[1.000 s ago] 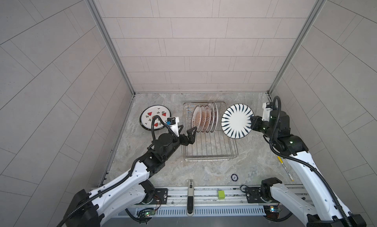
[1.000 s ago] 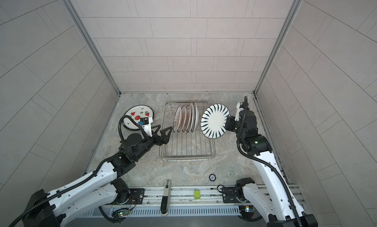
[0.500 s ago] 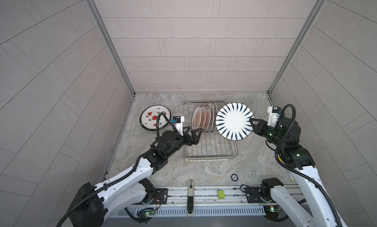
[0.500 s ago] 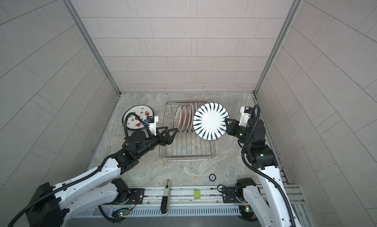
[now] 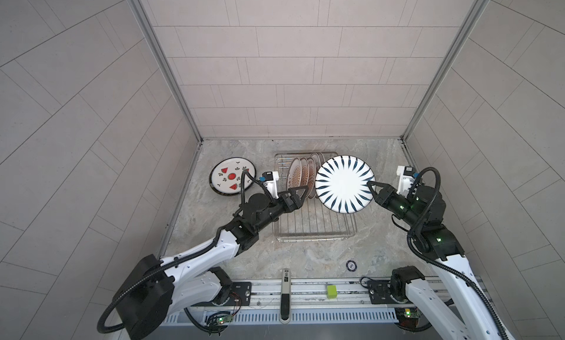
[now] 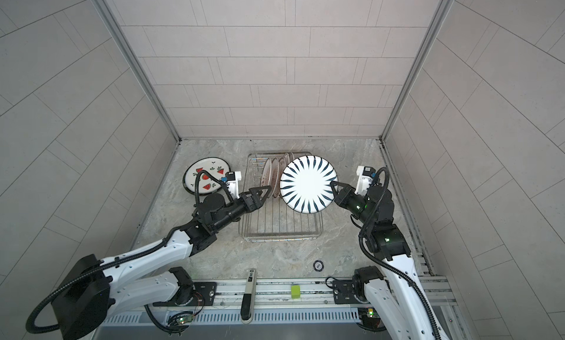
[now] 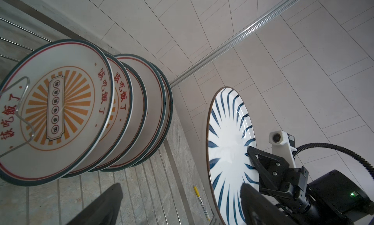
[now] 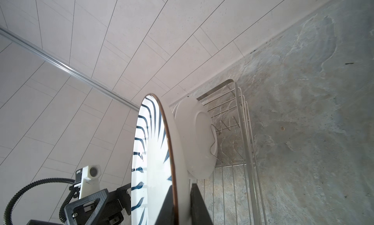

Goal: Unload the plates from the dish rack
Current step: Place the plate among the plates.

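Plates [image 7: 56, 112] in rack [image 5: 315, 228]: red 該吃飯了 | left jaws spread | right jaws pinching striped plate [image 5: 344, 184]

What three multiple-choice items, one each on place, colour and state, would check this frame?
1. The watermelon plate lies:
A) flat on the tabletop, apart from the dish rack
B) upright in the rack
C) tilted against the rack

2. The sunburst on the front rack plate is:
A) green
B) orange
C) purple

3. The right gripper is:
A) open and empty
B) shut on the striped plate
C) out of view

Answers:
1. A, both top views show it face up beside the rack.
2. B, the left wrist view shows orange rays.
3. B, its fingers clamp the rim.
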Controlling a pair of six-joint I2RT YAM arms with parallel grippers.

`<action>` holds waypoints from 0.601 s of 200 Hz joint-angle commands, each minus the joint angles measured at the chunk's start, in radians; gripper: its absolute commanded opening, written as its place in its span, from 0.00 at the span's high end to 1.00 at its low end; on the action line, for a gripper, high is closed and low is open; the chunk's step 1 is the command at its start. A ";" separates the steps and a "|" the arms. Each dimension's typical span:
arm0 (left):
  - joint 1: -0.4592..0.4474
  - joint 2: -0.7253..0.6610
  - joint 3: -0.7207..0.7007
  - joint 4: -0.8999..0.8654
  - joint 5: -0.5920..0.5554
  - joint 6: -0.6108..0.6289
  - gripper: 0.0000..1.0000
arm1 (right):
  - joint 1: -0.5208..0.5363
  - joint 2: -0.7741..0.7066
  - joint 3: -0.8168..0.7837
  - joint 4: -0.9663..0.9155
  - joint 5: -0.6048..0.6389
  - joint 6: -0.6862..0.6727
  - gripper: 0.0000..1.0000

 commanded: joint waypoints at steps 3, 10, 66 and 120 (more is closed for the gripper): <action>-0.007 0.014 0.016 0.088 0.014 -0.051 0.09 | 0.097 -0.009 0.023 0.191 0.041 0.039 0.95; -0.007 0.017 0.015 0.100 0.016 -0.056 0.11 | 0.135 0.002 0.026 0.197 0.065 0.028 0.95; -0.007 0.012 -0.007 0.127 0.026 -0.072 0.34 | 0.293 0.124 0.044 0.294 0.139 0.010 0.96; -0.007 -0.025 -0.028 0.090 0.034 -0.081 0.62 | 0.294 0.172 0.047 0.331 0.155 0.019 0.96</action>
